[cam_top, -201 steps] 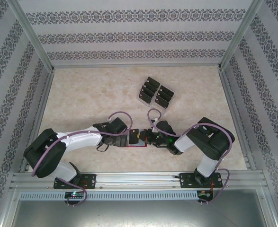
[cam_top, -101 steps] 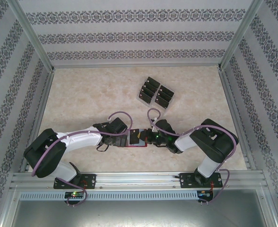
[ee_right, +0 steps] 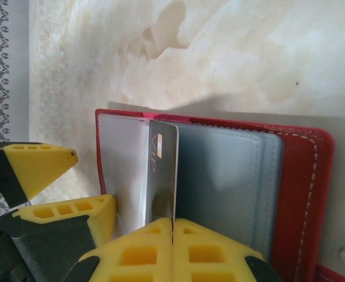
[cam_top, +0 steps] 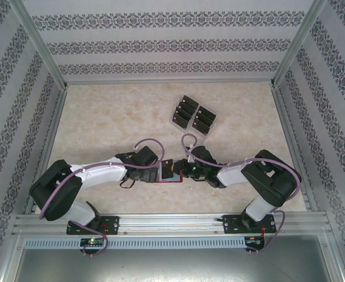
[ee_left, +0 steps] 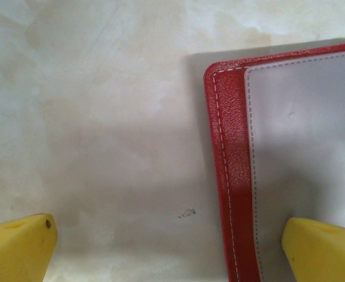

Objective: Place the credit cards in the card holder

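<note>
Credit card (ee_right: 160, 170) pinched in R gripper (ee_right: 172, 222) over card holder (ee_right: 304, 176); L gripper (ee_left: 169, 241) spread.

Red card holder (ee_left: 231, 176) lies open on pale, blotchy table (ee_left: 90, 117), top corner in view. White stitches run along red edge. Inside part is smooth grey. Left gripper (ee_left: 171, 249) wide open. One yellow finger (ee_left: 19, 247) over bare table, other over grey inside; touching or not, cannot tell. Tiny dark speck (ee_left: 187, 213) on table beside red edge.

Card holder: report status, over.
Left gripper open, straddling the card holder's edge. Right gripper shut on a credit card, held over the open holder. No obstruction seen.
</note>
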Motion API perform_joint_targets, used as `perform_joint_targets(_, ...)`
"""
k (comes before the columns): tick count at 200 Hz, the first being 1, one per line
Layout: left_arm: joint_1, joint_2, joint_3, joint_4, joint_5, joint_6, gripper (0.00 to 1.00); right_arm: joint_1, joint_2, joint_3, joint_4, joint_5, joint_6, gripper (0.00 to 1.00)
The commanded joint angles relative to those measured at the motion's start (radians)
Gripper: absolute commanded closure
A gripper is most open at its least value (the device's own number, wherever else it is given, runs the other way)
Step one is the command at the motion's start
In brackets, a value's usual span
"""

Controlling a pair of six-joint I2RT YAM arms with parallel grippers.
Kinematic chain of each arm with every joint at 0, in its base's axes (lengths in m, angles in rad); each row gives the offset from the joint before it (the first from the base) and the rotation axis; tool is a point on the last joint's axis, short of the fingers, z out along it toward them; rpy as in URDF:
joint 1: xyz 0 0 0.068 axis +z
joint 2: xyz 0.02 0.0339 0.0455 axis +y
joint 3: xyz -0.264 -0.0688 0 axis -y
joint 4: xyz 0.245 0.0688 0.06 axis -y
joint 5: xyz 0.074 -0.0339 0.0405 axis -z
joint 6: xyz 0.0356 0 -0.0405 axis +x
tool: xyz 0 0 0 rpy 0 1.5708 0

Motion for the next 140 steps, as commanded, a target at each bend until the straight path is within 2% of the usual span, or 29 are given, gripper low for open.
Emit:
perform_joint_targets(1, -0.01, 0.029, -0.028, -0.031, -0.017, -0.012, 0.0, -0.002, -0.002, 0.016, -0.057, 0.029, -0.041, 1.0)
perform_joint_targets(140, -0.012, 0.035, -0.034, -0.021, -0.014, -0.013, 0.0, 0.044, 0.034, 0.021, -0.029, 0.027, -0.013, 1.0)
